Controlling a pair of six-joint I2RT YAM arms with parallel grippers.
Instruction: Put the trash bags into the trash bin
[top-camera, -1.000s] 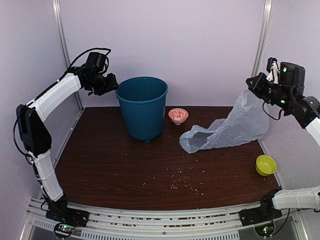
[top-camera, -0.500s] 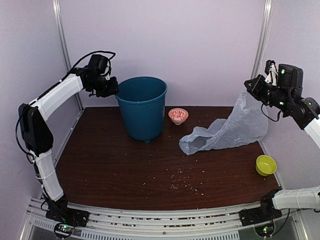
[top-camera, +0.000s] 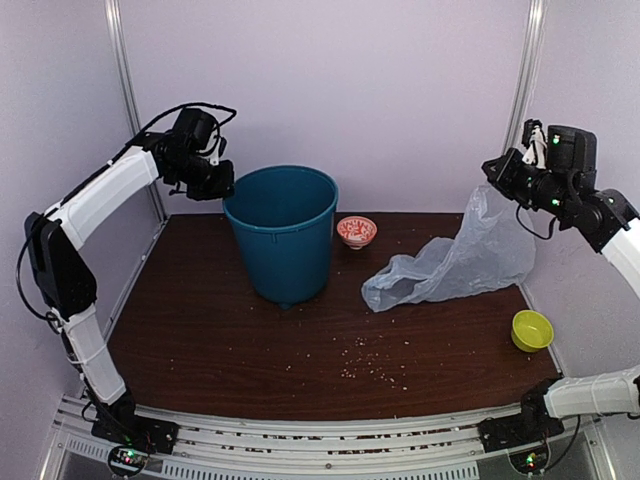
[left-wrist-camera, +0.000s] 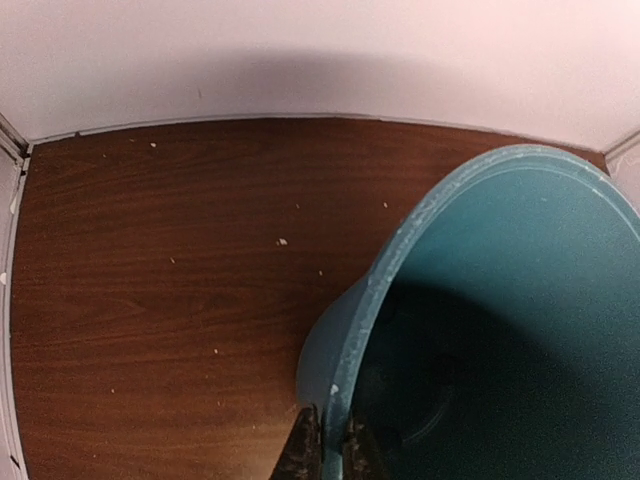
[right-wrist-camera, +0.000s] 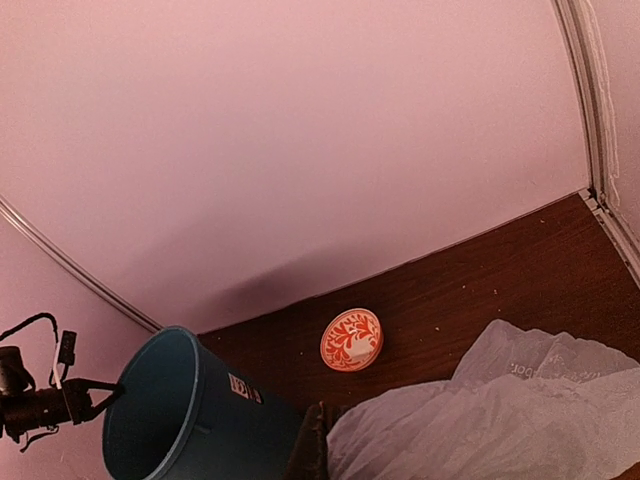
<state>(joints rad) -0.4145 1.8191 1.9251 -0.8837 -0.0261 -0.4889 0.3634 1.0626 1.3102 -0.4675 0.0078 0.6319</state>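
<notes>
The teal-blue trash bin (top-camera: 282, 235) stands at the back left of the brown table. My left gripper (top-camera: 222, 185) is shut on its rolled rim at the left side. In the left wrist view one finger is outside and one inside the rim (left-wrist-camera: 400, 250), with the gripper (left-wrist-camera: 332, 455) at the bottom edge. The translucent grey-blue trash bag (top-camera: 455, 262) hangs from my right gripper (top-camera: 490, 172), which is raised at the right and shut on the bag's upper end. The bag's lower part lies on the table. In the right wrist view the bag (right-wrist-camera: 500, 420) fills the lower right beside the gripper (right-wrist-camera: 320, 450).
A small red-patterned bowl (top-camera: 357, 230) sits just right of the bin, between it and the bag. A lime-green bowl (top-camera: 532, 330) is near the right edge. Crumbs (top-camera: 375, 370) are scattered at front centre. Metal frame posts (top-camera: 130, 100) and walls close in the back and sides.
My left gripper closed on the bin's rim, and the bin shifted slightly left and toward the front. My right gripper moved a little left with the bag.
</notes>
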